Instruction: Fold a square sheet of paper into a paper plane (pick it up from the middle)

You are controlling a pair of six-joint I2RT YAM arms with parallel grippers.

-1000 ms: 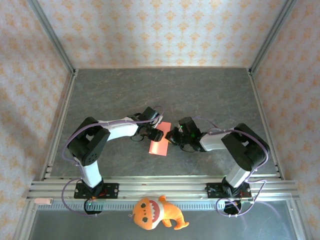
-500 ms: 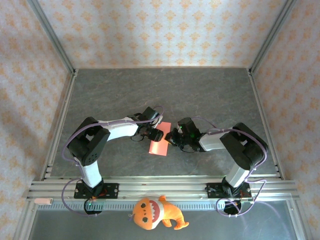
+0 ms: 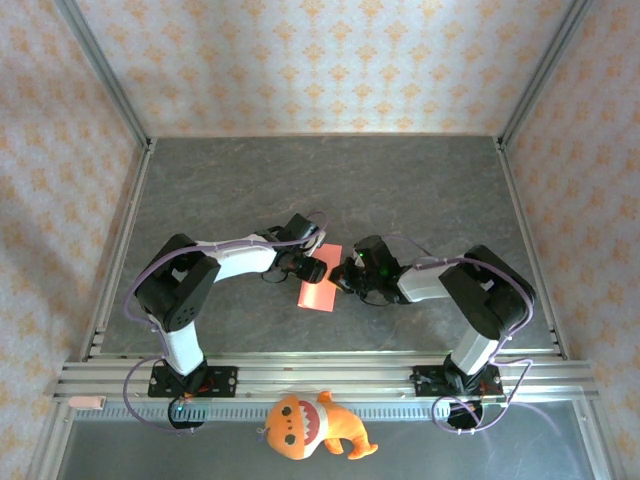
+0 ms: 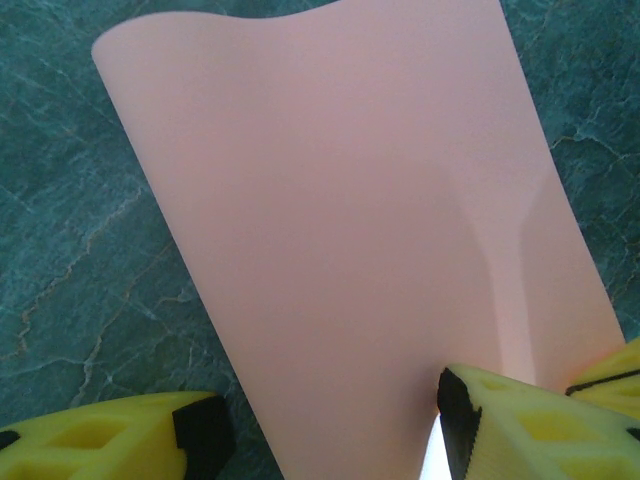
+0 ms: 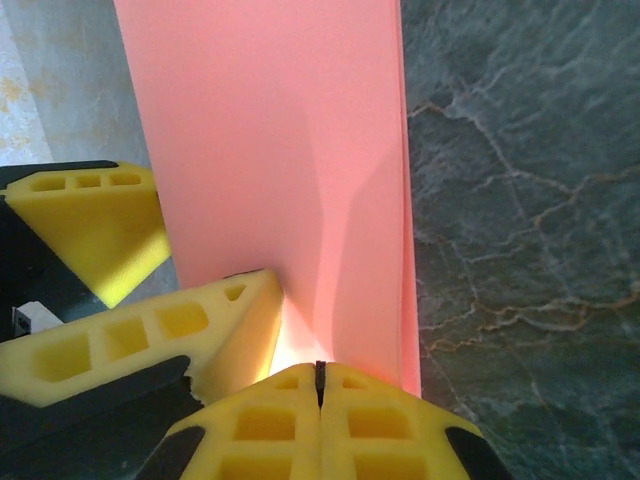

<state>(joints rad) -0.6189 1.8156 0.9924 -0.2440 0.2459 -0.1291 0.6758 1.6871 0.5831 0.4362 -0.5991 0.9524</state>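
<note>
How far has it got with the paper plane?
Early days. The sheet of paper already looks folded into a rectangle. Now the right gripper is shut on its edge, and the left gripper, open, straddles it. No pointed nose or wings yet.

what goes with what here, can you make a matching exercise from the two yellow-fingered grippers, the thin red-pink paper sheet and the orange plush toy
Things
1. yellow-fingered left gripper
2. yellow-fingered right gripper
3. thin red-pink paper sheet
4. orange plush toy

Places and states
A. lying at the near edge, apart from the rest
B. jaws closed together
C. jaws apart, paper between them
D. in the middle, between both grippers

Pairs: 1-C, 2-B, 3-D, 4-A
</note>
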